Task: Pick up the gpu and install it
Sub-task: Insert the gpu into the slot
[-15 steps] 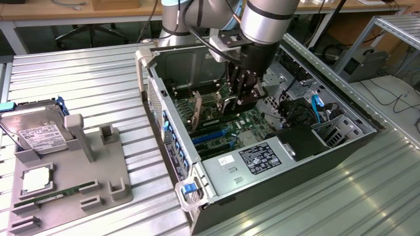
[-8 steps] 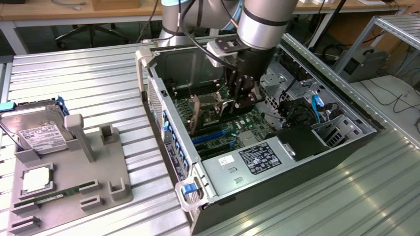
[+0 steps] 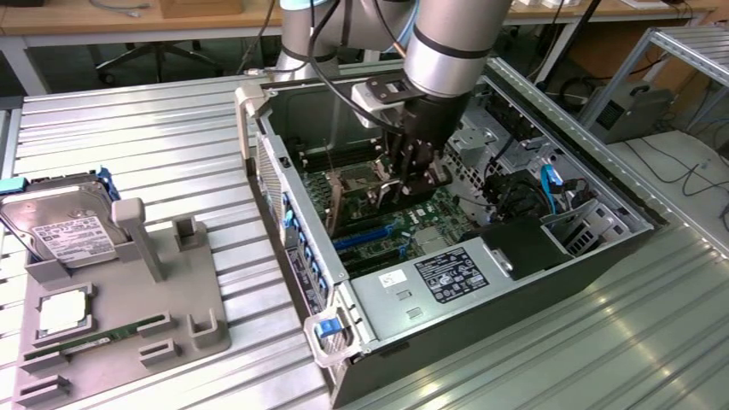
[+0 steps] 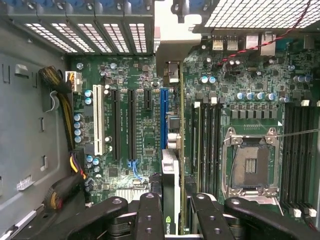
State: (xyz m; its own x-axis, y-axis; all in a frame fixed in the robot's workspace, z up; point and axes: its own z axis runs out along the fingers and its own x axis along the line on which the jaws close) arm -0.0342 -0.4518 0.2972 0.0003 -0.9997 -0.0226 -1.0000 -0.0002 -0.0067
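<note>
gripper: jaws pinching the gpu edge-on
gpu: hanging inside the open PC case, lining up with the blue slot on the motherboard
seating: cannot tell

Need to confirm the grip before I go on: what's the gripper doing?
Gripper: closed on the gpu, held edge-on inside the case by the blue slot.
</note>
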